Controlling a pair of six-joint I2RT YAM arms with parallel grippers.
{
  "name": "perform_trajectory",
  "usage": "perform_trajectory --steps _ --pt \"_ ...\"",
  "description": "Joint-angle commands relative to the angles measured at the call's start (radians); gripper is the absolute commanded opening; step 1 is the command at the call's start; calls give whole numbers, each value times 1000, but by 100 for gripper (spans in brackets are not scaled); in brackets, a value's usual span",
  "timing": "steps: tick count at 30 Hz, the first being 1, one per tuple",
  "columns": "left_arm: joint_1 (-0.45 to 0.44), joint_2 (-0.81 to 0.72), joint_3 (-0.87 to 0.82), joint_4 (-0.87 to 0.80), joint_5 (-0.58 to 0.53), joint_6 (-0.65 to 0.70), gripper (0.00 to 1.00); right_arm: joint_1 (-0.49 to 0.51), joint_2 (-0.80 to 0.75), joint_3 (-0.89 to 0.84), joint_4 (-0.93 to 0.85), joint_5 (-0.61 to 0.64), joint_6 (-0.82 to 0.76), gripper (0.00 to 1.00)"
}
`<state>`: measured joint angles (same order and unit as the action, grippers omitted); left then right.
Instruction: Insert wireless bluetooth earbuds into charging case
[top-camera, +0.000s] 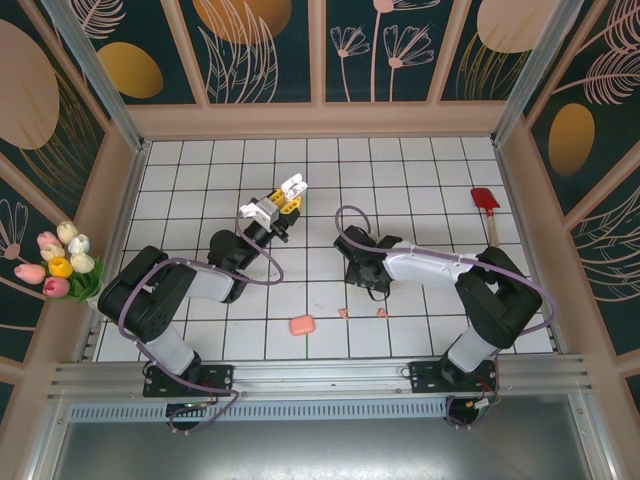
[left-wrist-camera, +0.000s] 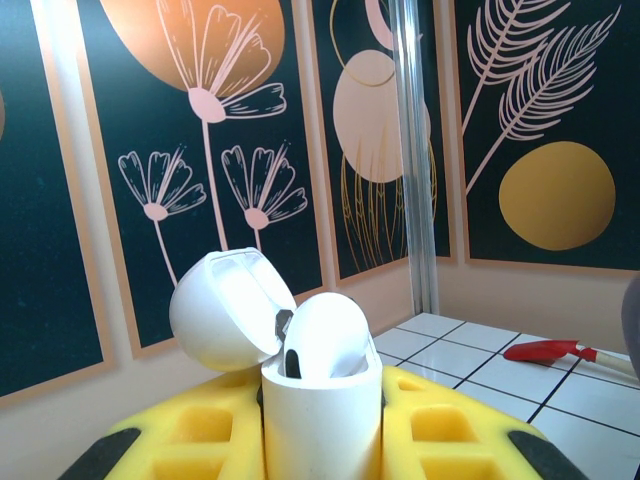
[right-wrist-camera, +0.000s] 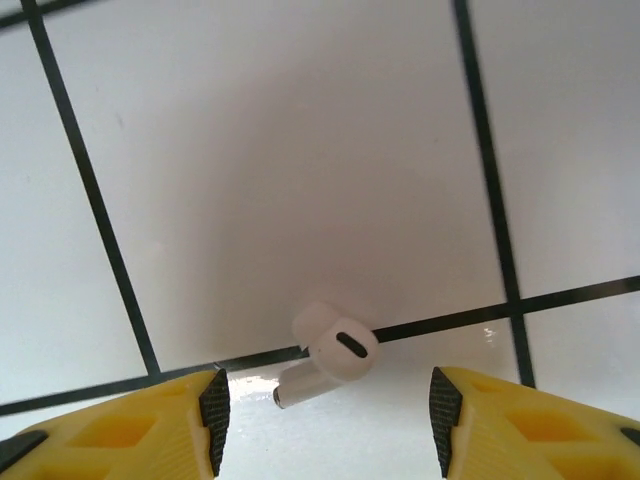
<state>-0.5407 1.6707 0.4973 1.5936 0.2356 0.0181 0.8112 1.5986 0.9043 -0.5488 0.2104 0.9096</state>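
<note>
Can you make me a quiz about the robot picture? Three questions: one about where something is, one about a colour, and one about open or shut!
1. Where does the white earbud lie?
A. on the tiled table, between the right gripper's fingers
B. up on a wall
C. inside a box

2. What colour is the charging case that the left gripper holds?
A. green
B. white
C. black

3. How is that case's lid?
A. closed
B. open, flipped back
C. taken off and lying on the tiles

Answers:
1 A: the right wrist view shows the earbud on a tile line, with a yellow finger on each side, neither touching it.
2 B: the left wrist view shows a white case clamped between the yellow fingers.
3 B: the lid tilts back on its hinge and the inside shows.
</note>
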Motion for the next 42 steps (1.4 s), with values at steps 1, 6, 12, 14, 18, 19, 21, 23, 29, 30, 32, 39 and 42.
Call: perform_trajectory --steps 1,6,12,14,18,19,21,23,29,30,32,39,42 --pt "-5 -13 14 158 8 -4 0 -9 -39 44 -73 86 121 58" --pt "-5 -3 19 173 8 -13 0 -14 -11 63 -75 75 262 58" --pt "-5 7 20 191 7 -15 0 -13 53 92 -87 35 351 57" --pt "-4 10 15 198 4 -15 0 -15 75 107 -106 34 366 57" --pt "-5 17 11 215 0 -18 0 -17 99 128 -134 38 373 56" --pt "-5 20 9 218 -1 -18 0 -18 103 131 -138 39 373 56" --pt "-5 23 9 225 -1 -18 0 -20 113 138 -141 35 368 56" --pt "-4 27 7 234 -4 -19 0 -20 120 137 -145 33 368 56" --pt "-5 33 4 236 -4 -19 0 -21 145 136 -136 24 371 54" --pt "-5 34 4 237 -4 -18 0 -21 148 134 -134 21 371 54" --pt "-4 32 2 236 -4 -15 0 -22 156 132 -129 21 370 53" --pt "-4 32 -1 237 -5 -15 0 -24 173 118 -112 19 364 48" --pt "-5 30 -3 237 -5 -15 0 -30 170 103 -100 20 352 45"
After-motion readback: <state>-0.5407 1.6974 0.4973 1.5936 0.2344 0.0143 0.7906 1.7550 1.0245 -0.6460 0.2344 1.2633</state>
